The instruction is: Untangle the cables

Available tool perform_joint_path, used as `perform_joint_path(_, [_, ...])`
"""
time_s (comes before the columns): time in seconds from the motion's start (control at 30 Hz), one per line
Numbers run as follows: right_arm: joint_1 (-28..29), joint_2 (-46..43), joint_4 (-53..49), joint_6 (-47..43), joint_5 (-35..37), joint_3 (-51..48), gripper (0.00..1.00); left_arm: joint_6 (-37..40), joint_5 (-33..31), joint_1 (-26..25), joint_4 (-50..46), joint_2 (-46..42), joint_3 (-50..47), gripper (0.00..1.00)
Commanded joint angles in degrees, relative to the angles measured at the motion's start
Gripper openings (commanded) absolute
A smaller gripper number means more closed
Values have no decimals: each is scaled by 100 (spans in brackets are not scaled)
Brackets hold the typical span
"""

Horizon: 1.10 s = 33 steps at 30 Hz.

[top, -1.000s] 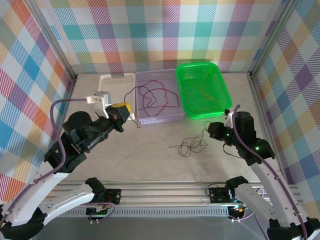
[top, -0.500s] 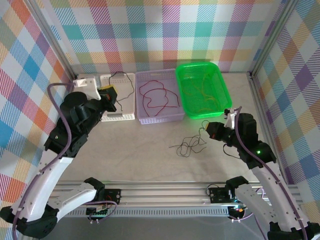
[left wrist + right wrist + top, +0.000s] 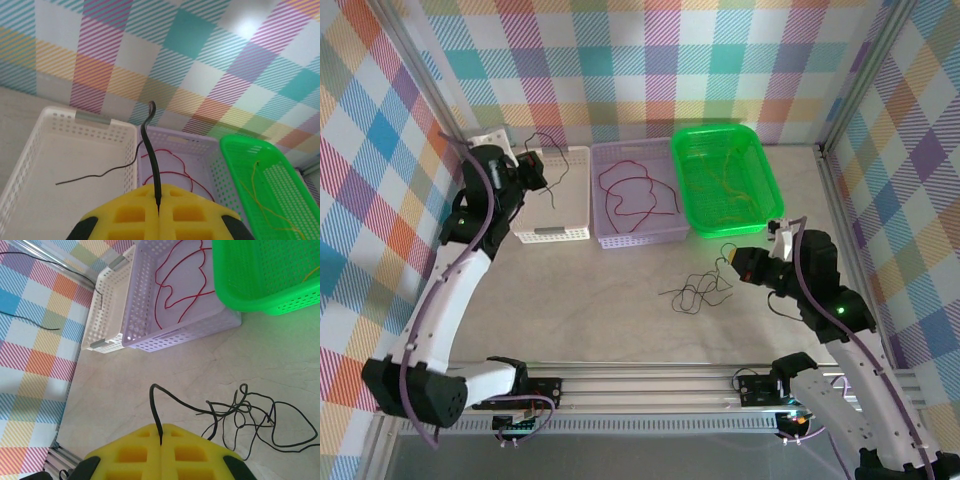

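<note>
A loose tangle of hair-thin black cables (image 3: 698, 292) lies on the pale surface (image 3: 580, 300), on the near side of the green perforated plastic basket (image 3: 772, 196) at far right. The right fingers (image 3: 145, 445), pressed together, pinch one black strand that runs to that tangle. The left fingers (image 3: 142, 205), also pressed together, pinch a separate thin black cable (image 3: 149, 145) over the white perforated plastic basket (image 3: 552, 235) at far left. A red cable (image 3: 632, 195) lies in the lilac perforated basket (image 3: 640, 240) between the other two. Yellow-orange cables (image 3: 725, 185) lie in the green one.

Black cables (image 3: 696, 292), green basket (image 3: 715, 131)
</note>
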Motion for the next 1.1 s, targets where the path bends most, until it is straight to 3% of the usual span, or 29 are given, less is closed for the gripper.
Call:
perform_joint_path(0.0, [-33,-119,-15,13,-155,31,0,-200,151,149,355,273,206,0])
perform_joint_path(0.47, [-38,-48,61,-166,-481,-86,0,-544,120,416,777,1855,-80,0])
perform_joint_path(0.93, [-34,-51,111,-180,-705,-185,0,-656,63,648,557,3309,504,0])
perform_joint_path(1.07, [-34,-51,52,-220,-688,-170,0,-944,283,707,255,3199,890,0])
